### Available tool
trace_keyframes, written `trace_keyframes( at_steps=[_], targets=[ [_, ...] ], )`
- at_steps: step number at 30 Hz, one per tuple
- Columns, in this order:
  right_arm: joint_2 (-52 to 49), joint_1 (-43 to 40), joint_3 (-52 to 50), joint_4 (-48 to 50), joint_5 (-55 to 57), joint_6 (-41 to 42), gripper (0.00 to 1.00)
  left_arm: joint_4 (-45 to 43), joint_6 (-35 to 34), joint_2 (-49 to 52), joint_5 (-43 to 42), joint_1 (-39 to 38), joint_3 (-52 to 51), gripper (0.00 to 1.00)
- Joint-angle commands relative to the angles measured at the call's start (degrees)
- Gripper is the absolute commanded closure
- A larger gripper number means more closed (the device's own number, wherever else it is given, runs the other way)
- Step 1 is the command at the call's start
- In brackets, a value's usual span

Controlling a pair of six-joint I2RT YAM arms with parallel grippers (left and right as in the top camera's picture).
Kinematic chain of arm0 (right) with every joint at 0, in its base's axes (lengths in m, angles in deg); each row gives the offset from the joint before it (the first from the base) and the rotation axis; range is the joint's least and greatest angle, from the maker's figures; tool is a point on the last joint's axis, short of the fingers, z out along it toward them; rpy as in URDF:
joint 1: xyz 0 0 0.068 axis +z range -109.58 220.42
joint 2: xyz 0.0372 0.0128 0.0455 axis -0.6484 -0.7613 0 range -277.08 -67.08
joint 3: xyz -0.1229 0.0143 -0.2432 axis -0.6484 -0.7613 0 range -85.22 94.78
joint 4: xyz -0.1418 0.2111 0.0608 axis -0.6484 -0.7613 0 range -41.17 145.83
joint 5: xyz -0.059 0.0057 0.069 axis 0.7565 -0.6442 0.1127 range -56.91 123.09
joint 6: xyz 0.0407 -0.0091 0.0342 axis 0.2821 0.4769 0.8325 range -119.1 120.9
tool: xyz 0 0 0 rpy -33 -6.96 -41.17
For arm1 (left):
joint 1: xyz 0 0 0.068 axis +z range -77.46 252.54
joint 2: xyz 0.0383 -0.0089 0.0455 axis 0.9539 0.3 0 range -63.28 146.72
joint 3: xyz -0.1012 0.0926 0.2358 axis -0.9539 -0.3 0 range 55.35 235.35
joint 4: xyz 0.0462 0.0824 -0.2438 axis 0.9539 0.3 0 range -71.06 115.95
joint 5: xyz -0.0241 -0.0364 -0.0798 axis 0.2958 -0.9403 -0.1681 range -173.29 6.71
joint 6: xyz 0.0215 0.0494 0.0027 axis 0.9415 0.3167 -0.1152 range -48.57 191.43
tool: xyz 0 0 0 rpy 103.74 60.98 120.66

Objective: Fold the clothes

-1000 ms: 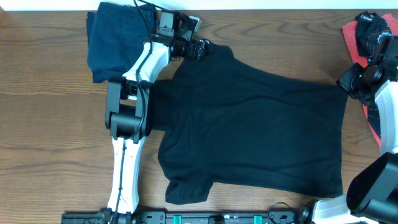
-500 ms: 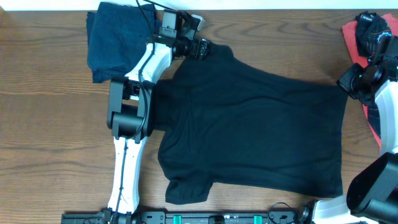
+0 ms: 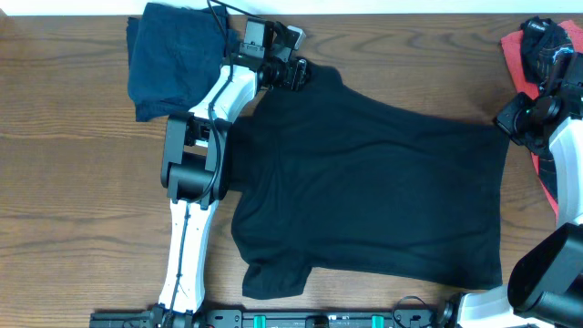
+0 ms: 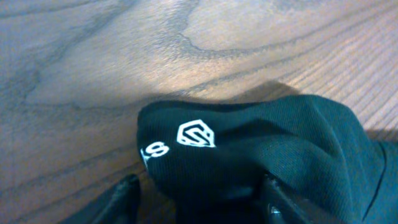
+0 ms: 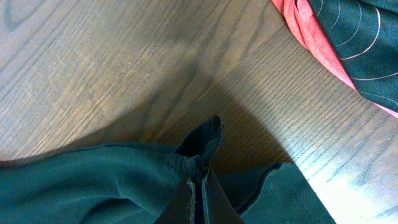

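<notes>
A black T-shirt (image 3: 364, 182) lies spread flat across the middle of the table. My left gripper (image 3: 296, 73) is at its far-left sleeve. In the left wrist view a bunched fold of that shirt (image 4: 249, 143), with a small white logo (image 4: 196, 135), sits between the jaws of the left gripper (image 4: 199, 190). The jaws stand apart, and a strip of wood shows beside the left finger (image 4: 124, 193). My right gripper (image 3: 508, 120) (image 5: 198, 177) is shut on a pinch of the shirt's right edge (image 5: 199, 146).
A folded dark navy garment (image 3: 168, 59) lies at the back left, beside the left arm (image 3: 196, 155). A coral-red and dark garment (image 3: 524, 50) (image 5: 336, 43) lies at the right edge behind the right arm. Bare wood (image 3: 73, 200) spans the left side.
The left arm has edged a little to the right along the shirt's sleeve. The right arm and the shirt's body have not moved.
</notes>
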Motion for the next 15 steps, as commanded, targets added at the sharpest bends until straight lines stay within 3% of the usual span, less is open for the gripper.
trace_keyframes(
  at_steps=[1, 3, 7, 15],
  targets=[
    [0.1, 0.5, -0.5, 0.0, 0.4, -0.6, 0.99, -0.1, 0.6, -0.2, -0.4, 0.3, 0.1, 0.49],
    [0.1, 0.5, -0.8, 0.2, 0.6, -0.6, 0.99, -0.1, 0.6, -0.9, 0.2, 0.5, 0.1, 0.57],
    [0.1, 0.5, -2.5, 2.0, 0.8, -0.6, 0.99, 0.0, -0.6, -2.1, 1.2, 1.1, 0.1, 0.59],
    [0.1, 0.5, -5.1, 4.7, 0.8, -0.6, 0.99, 0.9, -2.2, -4.0, 1.2, 2.0, 0.1, 0.80]
  ],
)
